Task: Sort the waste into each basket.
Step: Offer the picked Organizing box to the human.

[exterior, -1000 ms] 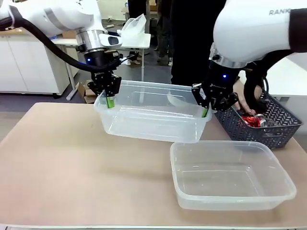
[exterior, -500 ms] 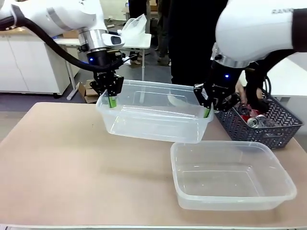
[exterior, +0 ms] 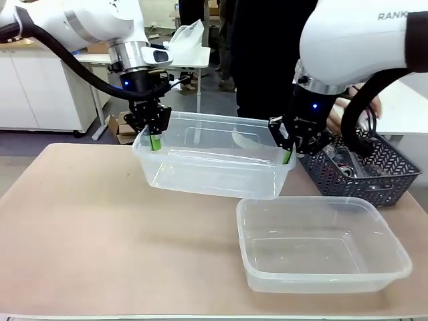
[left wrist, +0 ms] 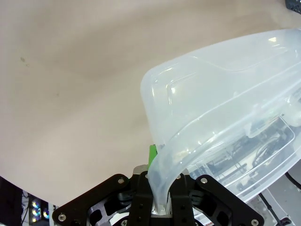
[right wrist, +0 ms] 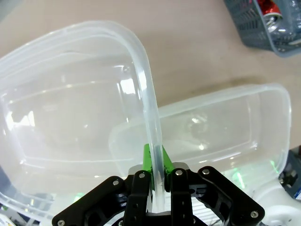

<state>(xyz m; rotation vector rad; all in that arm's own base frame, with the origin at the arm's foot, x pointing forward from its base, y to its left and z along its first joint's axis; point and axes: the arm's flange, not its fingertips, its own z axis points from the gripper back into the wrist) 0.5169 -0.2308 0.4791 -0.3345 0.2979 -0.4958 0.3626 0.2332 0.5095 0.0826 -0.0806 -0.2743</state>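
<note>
Front view, left gripper (exterior: 153, 138) and right gripper (exterior: 287, 154) pinching end rims of raised basket (exterior: 214, 167), beige table (exterior: 87, 221) below fingers (exterior: 155, 142), white cabinets (exterior: 33, 90) beyond.

Notes for you, room only:
- Tan tabletop (exterior: 80, 221) in front of you: matte, evenly lit, no hard shadows. Small dark speck on it in left wrist view.
- Beyond far edge: grey floor (exterior: 221, 100).
- Far left: white cabinet (exterior: 40, 93) with plain doors.
- Behind: white table (exterior: 194, 59) on thin legs, white plastic bag (exterior: 186, 35) on top, cardboard box (exterior: 118, 132) on floor beneath.
- Far right: another white surface (exterior: 408, 107).
</note>
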